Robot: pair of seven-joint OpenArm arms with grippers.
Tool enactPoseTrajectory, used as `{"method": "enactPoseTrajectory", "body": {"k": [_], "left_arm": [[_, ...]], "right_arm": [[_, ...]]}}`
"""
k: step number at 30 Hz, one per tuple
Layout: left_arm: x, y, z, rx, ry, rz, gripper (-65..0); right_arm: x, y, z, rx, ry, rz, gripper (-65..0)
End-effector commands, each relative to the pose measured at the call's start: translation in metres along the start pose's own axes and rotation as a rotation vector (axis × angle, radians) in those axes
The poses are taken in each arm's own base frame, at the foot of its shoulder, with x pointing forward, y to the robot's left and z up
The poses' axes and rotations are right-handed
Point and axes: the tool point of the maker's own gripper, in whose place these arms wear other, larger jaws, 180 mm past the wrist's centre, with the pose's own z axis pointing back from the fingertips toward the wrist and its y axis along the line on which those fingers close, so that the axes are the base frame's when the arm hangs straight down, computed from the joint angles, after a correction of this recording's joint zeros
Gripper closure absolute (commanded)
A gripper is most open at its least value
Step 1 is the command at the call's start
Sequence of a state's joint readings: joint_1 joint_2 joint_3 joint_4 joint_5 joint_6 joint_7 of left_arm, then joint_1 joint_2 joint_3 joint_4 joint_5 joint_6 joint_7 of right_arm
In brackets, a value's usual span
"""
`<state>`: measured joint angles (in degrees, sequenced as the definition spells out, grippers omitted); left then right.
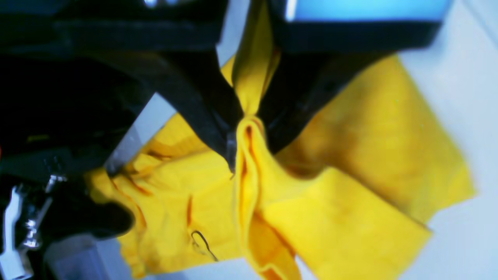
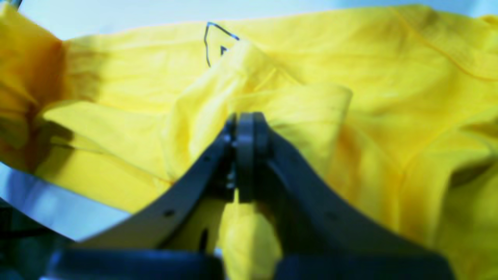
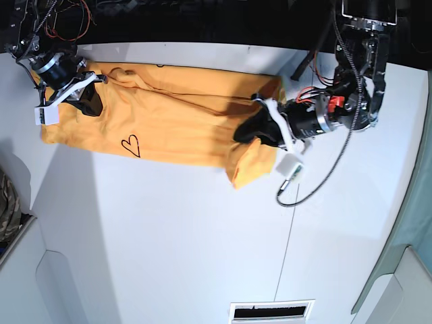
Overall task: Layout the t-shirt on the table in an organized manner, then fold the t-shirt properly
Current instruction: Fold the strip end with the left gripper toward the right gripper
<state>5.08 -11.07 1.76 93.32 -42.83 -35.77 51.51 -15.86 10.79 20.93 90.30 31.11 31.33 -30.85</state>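
Note:
The orange-yellow t-shirt (image 3: 169,118) lies stretched in a crumpled band across the far part of the white table (image 3: 202,236), with a small black heart drawn on it. At the shirt's right end, my left gripper (image 3: 244,131) is shut on a pinched fold; the left wrist view shows that gripper (image 1: 243,120) with the t-shirt (image 1: 350,186) bunched between its dark fingers. My right gripper (image 3: 91,102) holds the shirt's left end. In the right wrist view it (image 2: 243,120) is shut on a ridge of the t-shirt (image 2: 389,77).
A camouflage cloth (image 3: 7,202) shows at the left edge. A thin dark seam (image 3: 290,229) runs down the table. A white slotted panel (image 3: 270,312) sits at the near edge. Cables and a white tag (image 3: 291,169) hang below the left arm.

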Motion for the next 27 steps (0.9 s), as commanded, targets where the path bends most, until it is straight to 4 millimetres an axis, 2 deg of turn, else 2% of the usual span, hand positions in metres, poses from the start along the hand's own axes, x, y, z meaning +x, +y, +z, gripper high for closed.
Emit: {"method": "enactPoseTrajectory", "body": {"k": [1,4,10,14,15,18,20,24,25,27], "left_arm": [[0.020,-0.008,-0.005,-0.014,-0.058,-0.022,0.0],[0.020,-0.028,-0.028,-0.022,-0.053,-0.048,0.0],[0.021,-0.046,-0.061,-0.031,-0.060,-0.013,0.0],[0.020,-0.056,-0.076,-0.050,-0.092,0.028,-28.1],[0.021,-0.057,-0.078,-0.054,-0.103,0.037,-32.2],[0.017,-0.064,-0.082,-0.072,-0.072,0.044,-32.9],[0.012,-0.070,-0.083,-0.093,-0.049,0.046,-32.9],[0.011,-0.082,-0.085,-0.137,-0.044,0.034,-32.9],[0.011,-0.084,-0.085,-0.145,-0.045,0.037,-32.9],[0.010,-0.085,-0.086,-0.149,-0.041,0.037,-32.9]], "right_arm": [[0.014,0.000,0.002,0.009,-0.044,0.014,0.0],[0.014,0.001,0.002,0.009,-0.044,0.014,0.0],[0.014,0.001,0.002,0.010,-0.045,0.014,0.0],[0.019,0.006,0.003,0.038,-0.072,-0.023,0.0],[0.023,0.006,0.004,0.045,-0.086,-0.034,-4.8],[0.041,0.003,0.015,0.042,-0.142,-0.052,-18.2],[0.057,-0.007,0.027,0.008,-0.180,-0.037,-21.1],[0.087,-0.036,0.058,-0.092,-0.270,-0.005,-21.3],[0.088,-0.045,0.063,-0.124,-0.268,0.005,-23.8],[0.084,-0.066,0.068,-0.196,-0.235,0.019,-34.6]]}}
